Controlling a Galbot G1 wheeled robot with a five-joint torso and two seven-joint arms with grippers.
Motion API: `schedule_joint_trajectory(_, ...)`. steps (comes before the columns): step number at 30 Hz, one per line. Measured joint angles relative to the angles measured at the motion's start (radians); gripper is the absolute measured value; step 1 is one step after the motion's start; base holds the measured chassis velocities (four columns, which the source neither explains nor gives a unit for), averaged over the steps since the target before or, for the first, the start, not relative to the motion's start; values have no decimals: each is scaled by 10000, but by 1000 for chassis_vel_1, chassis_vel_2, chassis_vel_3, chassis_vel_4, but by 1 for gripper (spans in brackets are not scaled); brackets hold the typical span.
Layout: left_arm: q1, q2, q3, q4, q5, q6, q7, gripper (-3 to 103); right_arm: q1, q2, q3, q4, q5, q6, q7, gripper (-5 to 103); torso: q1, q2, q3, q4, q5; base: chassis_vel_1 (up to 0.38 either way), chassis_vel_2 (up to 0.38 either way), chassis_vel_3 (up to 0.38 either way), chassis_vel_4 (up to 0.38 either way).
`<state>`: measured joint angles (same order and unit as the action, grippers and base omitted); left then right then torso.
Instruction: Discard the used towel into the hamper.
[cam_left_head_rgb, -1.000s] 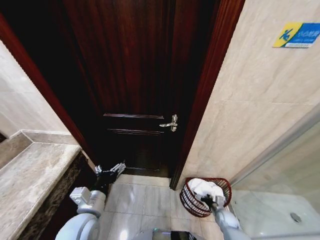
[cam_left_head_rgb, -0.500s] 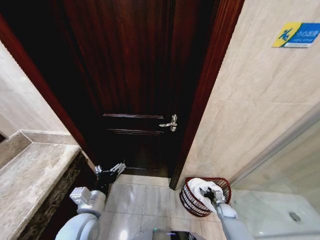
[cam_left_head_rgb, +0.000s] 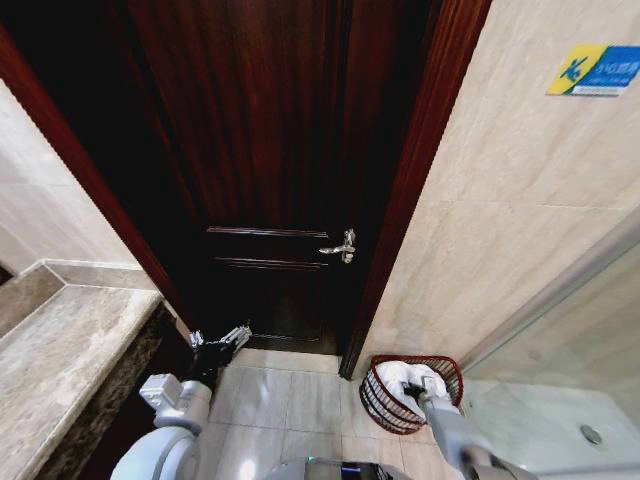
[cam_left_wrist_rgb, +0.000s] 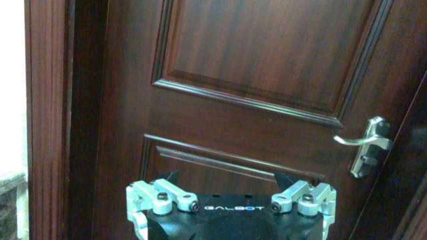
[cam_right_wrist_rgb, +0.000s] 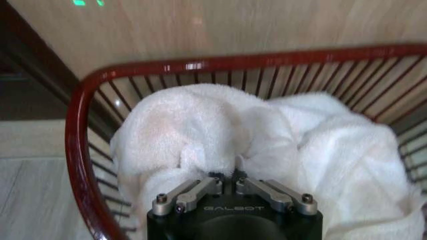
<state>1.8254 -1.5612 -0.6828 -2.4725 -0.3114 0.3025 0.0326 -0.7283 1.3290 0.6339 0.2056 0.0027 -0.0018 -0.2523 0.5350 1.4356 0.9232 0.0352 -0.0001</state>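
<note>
The white towel lies bunched inside the hamper, a reddish-brown wire basket on the floor by the right door jamb. My right gripper reaches down into the hamper. In the right wrist view the right gripper is shut on a fold of the towel, with the hamper's rim curving around it. My left gripper hangs open and unladen near the foot of the door; the left wrist view shows this left gripper facing the door panel.
A dark wooden door with a metal handle stands straight ahead. A stone counter runs along the left. Tiled wall and a glass shower screen close the right side. Pale floor tiles lie between the arms.
My right gripper has sunk lower into the hamper with the towel, so the towel now bulges less above the rim. The left arm has not moved.
</note>
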Motion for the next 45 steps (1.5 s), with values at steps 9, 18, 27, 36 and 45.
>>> schedule_joint_trajectory(9,0,0,0,0,0,0,0,97,172,-55,63,-407,-27,-413,100,4,0,0,0,1,4,0,0,0,0)
schedule_joint_trajectory(18,0,0,0,0,0,0,0,97,-1268,-124,-133,2680,1517,-1738,-139,14,0,0,1,-5,1,0,0,0,0)
schedule_joint_trajectory(27,0,-2,-1,0,0,0,0,97,-3080,-541,-304,6465,2504,-3302,-130,47,0,0,-1,-1,1,0,0,0,0)
schedule_joint_trajectory(36,0,0,0,1,0,0,0,97,-5142,-1071,-200,9551,3174,-3680,68,84,-1,0,-1,-2,3,0,0,0,0)
schedule_joint_trajectory(45,0,0,-1,0,0,0,0,97,-7218,-747,302,12786,3607,-3348,233,100,-1,0,-1,-1,-1,0,0,0,0)
